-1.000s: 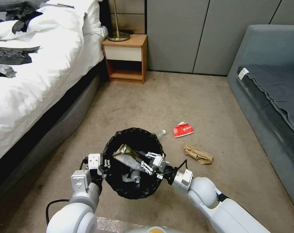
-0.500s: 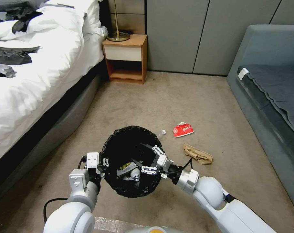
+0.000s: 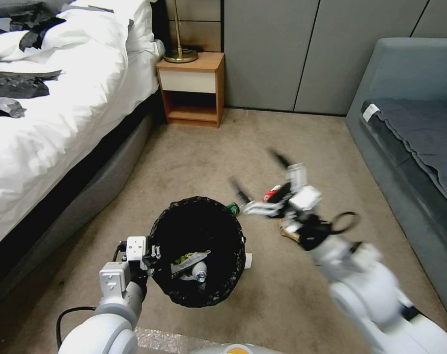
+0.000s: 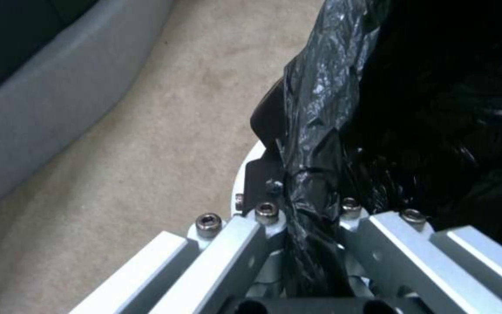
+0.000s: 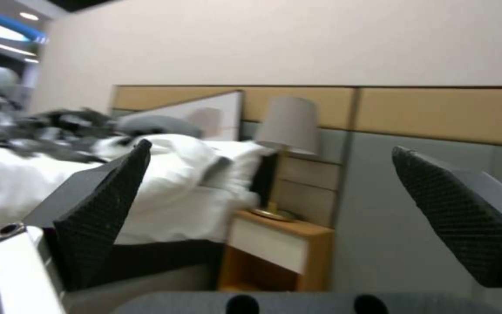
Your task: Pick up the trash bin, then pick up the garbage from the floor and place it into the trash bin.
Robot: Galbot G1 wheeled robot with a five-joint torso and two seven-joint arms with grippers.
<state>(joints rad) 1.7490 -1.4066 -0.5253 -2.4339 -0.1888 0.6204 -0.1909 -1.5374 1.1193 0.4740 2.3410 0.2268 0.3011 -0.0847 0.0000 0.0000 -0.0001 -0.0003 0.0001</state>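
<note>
Our left claw (image 3: 152,253) is clamped on the rim of the trash bin (image 3: 198,295), pinching its black liner (image 4: 320,144). A bottle (image 3: 199,271) and wrapper (image 3: 186,259) lie inside the bin. Our right claw (image 3: 260,182) hangs wide open and empty above the carpet (image 3: 209,157), over a red packet (image 3: 271,193) and brown paper bag (image 3: 286,231).

One trash bin (image 3: 198,250) with a black liner; inside it — one plastic bottle (image 3: 198,271) and one crumpled wrapper (image 3: 186,260). On the carpet — one white-capped bottle (image 3: 233,209), one red packet (image 3: 271,193), one brown paper bag (image 3: 285,229). Two grippers: left gripper (image 3: 152,253), right gripper (image 3: 260,184).
</note>
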